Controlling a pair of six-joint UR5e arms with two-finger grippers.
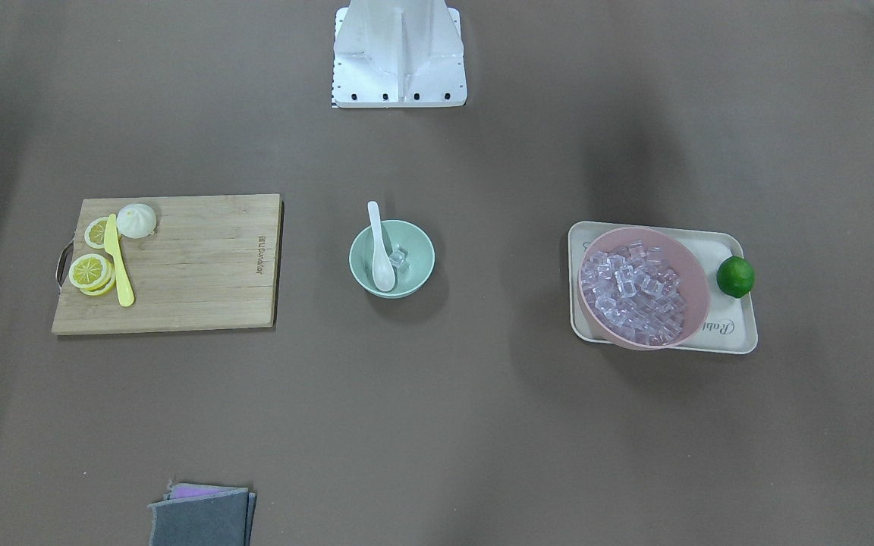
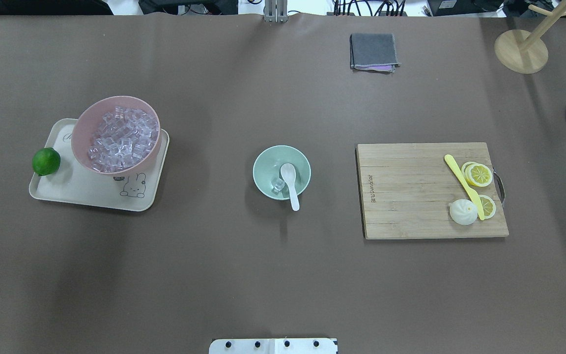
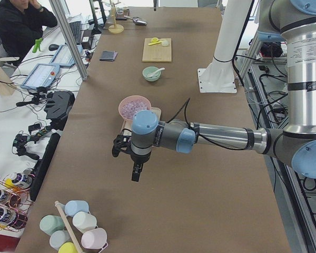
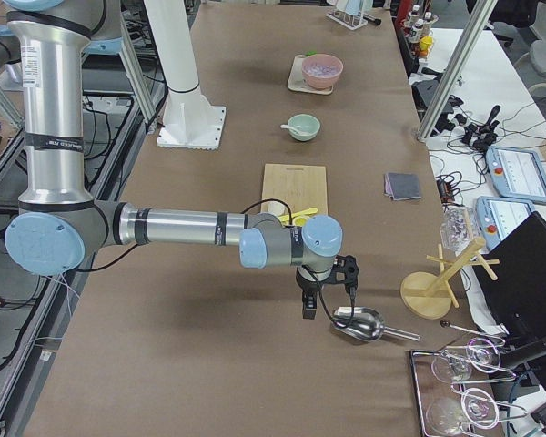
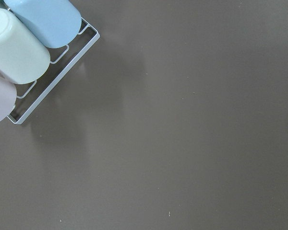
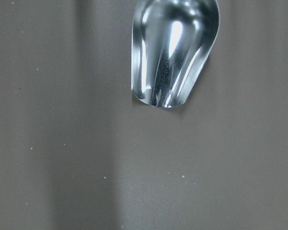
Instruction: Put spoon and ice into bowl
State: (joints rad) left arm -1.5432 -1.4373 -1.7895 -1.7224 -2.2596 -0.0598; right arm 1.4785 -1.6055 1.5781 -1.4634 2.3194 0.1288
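Observation:
The mint-green bowl (image 1: 416, 262) (image 2: 265, 169) stands at the table's middle. The white spoon (image 1: 380, 250) (image 2: 291, 186) lies in it, scoop down, with its handle over the rim on the robot's side. One clear ice cube (image 1: 397, 257) (image 2: 278, 185) lies in the bowl beside the scoop. Many more ice cubes (image 1: 634, 288) (image 2: 123, 137) fill the pink bowl (image 2: 82, 132). My left gripper (image 3: 136, 171) hangs far off at the table's left end, and my right gripper (image 4: 308, 305) at the right end. I cannot tell whether either is open or shut.
The pink bowl sits on a beige tray (image 2: 67, 189) with a lime (image 2: 46, 161). A cutting board (image 2: 410, 196) holds a yellow knife, lemon slices and a bun. A metal scoop (image 6: 173, 52) lies under my right wrist. A cup rack (image 5: 19, 48) is under my left.

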